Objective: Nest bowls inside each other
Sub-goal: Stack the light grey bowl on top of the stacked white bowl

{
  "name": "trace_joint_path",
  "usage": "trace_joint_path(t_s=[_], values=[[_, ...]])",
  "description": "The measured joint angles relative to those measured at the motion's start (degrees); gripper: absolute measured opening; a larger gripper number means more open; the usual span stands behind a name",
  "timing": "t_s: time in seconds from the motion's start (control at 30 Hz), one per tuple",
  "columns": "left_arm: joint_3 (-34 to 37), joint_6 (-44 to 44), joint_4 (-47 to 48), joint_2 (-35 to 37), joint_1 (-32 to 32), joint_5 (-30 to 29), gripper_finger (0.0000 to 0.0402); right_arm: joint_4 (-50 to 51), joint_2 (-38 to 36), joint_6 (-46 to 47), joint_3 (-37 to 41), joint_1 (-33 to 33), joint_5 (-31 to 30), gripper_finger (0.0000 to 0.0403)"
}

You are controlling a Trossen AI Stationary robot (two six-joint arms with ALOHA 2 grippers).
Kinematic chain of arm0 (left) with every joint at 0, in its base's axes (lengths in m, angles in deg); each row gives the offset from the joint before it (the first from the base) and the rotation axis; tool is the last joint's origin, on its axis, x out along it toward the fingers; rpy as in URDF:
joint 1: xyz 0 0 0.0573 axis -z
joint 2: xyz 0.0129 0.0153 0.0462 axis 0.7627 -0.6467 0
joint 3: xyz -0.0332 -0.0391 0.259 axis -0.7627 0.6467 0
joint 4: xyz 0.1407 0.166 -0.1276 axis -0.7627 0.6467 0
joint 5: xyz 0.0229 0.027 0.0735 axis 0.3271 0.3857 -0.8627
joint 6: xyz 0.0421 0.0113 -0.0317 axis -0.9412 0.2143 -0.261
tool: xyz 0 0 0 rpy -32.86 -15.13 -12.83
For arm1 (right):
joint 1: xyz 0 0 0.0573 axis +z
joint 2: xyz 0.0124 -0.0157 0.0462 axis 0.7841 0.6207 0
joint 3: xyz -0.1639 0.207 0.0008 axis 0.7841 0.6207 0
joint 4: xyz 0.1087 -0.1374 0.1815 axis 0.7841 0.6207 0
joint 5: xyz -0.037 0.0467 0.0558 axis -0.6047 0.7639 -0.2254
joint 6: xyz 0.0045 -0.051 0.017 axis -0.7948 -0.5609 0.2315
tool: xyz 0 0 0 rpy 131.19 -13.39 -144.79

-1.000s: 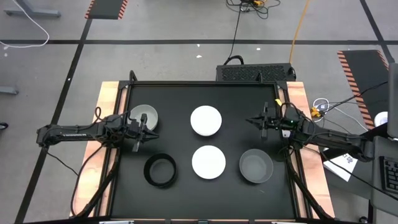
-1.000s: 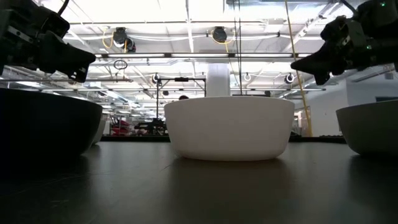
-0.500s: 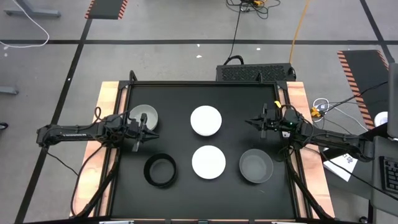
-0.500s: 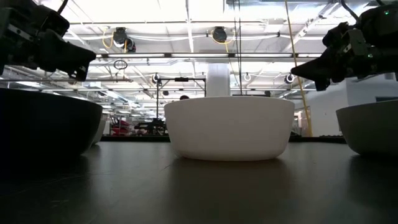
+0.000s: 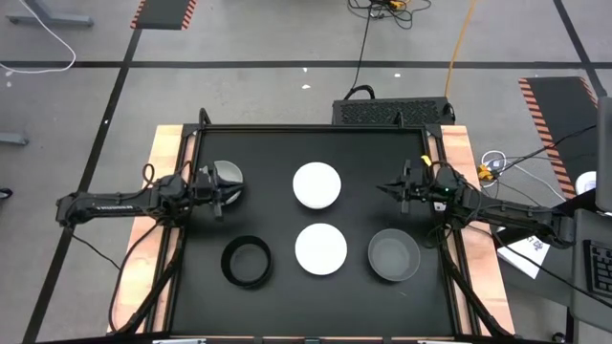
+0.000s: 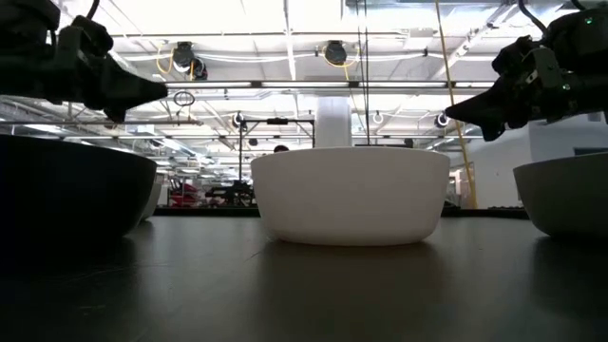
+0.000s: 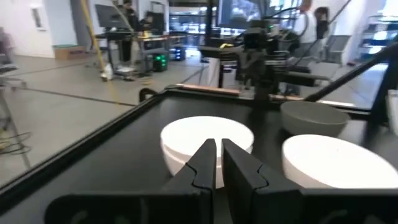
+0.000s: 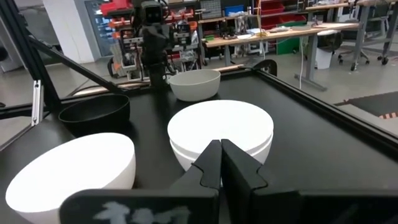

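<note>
The left gripper (image 5: 219, 187) has swung up over the white bowl (image 5: 228, 176) at the black table's (image 5: 287, 277) left edge, fingers pinched shut, holding nothing. The right gripper (image 5: 403, 188) hovers clenched and empty beside the stacked white bowls (image 5: 316, 184). The black bowl (image 5: 246, 262), another white bowl (image 5: 320, 248) and the grey bowl (image 5: 394, 255) await nesting.

We are observing a grey floor (image 5: 239, 96) crossed by black tape lines (image 5: 287, 64), bright ceiling lights (image 6: 285, 14) glaring overhead
</note>
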Motion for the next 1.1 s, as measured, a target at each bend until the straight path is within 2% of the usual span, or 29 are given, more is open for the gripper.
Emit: trace_joint_path(t_s=[0.23, 0.57, 0.67, 0.9, 1.1], values=[[0.00, -1.67, 3.97, 0.00, -4.39, -0.32, 0.0026, 1.27, 0.02, 0.15, 0.05, 0.00, 0.02, 0.0000], [0.00, 3.89, 11.24, 0.00, -13.72, 0.18, 0.0026, 1.25, 0.02, 0.17, 0.08, 0.00, 0.04, 0.0000], [0.00, 5.14, 13.80, -0.07, -15.67, 2.12, 0.0026, 1.26, 0.02, 0.19, 0.08, 0.00, 0.05, 0.0000], [-0.02, 8.00, 15.19, -0.07, -17.66, 7.62, 0.0026, 1.73, 0.02, 0.20, 0.10, 0.00, 0.07, 0.0000], [-1.28, 9.28, 18.98, -0.64, -17.64, 8.25, 0.0026, 3.19, 0.22, 0.22, 0.10, 0.00, 0.07, 0.0000]])
